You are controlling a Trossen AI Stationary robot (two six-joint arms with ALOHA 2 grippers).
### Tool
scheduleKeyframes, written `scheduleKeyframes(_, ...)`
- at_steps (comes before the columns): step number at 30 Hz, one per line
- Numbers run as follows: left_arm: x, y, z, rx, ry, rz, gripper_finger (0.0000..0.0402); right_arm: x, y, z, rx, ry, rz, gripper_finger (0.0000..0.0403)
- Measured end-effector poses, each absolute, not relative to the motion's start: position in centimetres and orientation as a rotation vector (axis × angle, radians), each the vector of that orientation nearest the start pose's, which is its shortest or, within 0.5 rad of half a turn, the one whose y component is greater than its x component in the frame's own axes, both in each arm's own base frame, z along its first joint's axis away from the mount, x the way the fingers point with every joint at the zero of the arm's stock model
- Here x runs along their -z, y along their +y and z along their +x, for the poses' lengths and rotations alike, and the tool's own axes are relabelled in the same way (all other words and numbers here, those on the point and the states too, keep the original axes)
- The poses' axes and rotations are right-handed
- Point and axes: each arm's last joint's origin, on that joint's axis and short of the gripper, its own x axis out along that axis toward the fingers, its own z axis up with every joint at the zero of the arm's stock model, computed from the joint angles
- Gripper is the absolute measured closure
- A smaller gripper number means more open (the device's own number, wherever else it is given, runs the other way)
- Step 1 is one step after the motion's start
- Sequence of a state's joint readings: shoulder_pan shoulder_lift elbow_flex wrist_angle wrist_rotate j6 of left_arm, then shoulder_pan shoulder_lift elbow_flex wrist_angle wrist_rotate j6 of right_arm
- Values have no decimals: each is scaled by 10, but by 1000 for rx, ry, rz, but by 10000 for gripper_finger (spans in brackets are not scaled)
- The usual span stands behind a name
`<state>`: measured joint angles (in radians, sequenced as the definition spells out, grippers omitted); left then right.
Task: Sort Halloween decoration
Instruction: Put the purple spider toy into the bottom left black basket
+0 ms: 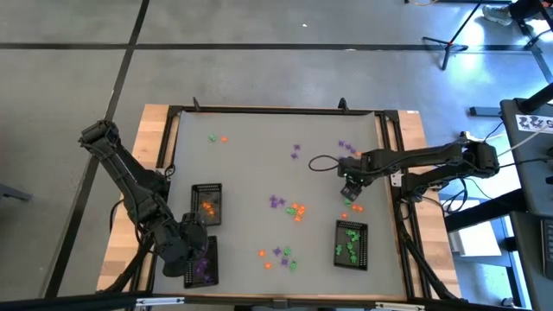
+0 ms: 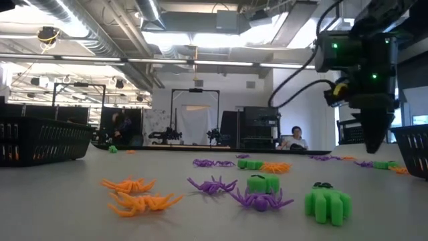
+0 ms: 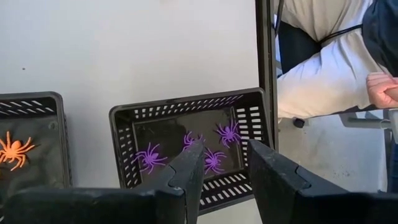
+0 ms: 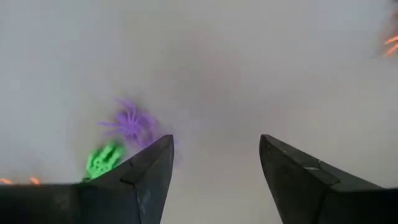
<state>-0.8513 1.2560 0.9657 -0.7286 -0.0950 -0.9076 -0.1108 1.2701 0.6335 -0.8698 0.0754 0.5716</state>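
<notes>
Across the grey table [image 1: 259,173], Halloween decoration [image 1: 296,209] lies scattered; some already sits in three black mesh trays [image 1: 352,244]. Right gripper [image 1: 349,192] hovers near the trinkets, spread wide and empty. Left gripper [image 1: 192,246] hangs parted over the purple tray, holding nothing. Trinkets look light, stiff, spindly; pinching the body seems safest.

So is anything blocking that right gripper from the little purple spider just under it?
Nothing visible does. The right gripper hangs open above bare table, and the purple spider lies just beside its fingers with a green trinket next to it. That green piece sits close, so it could get nudged during a grab.
</notes>
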Motion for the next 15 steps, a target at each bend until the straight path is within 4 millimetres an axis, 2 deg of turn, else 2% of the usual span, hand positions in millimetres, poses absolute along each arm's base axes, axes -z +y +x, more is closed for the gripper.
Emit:
scheduleKeyframes(9, -260, -179, 161, 211, 1129, -331, 289, -134, -18, 166, 515, 1440, 587, 167)
scheduleKeyframes(15, -260, -179, 161, 211, 1129, -331, 289, -133, -19, 164, 597, 1435, 553, 166)
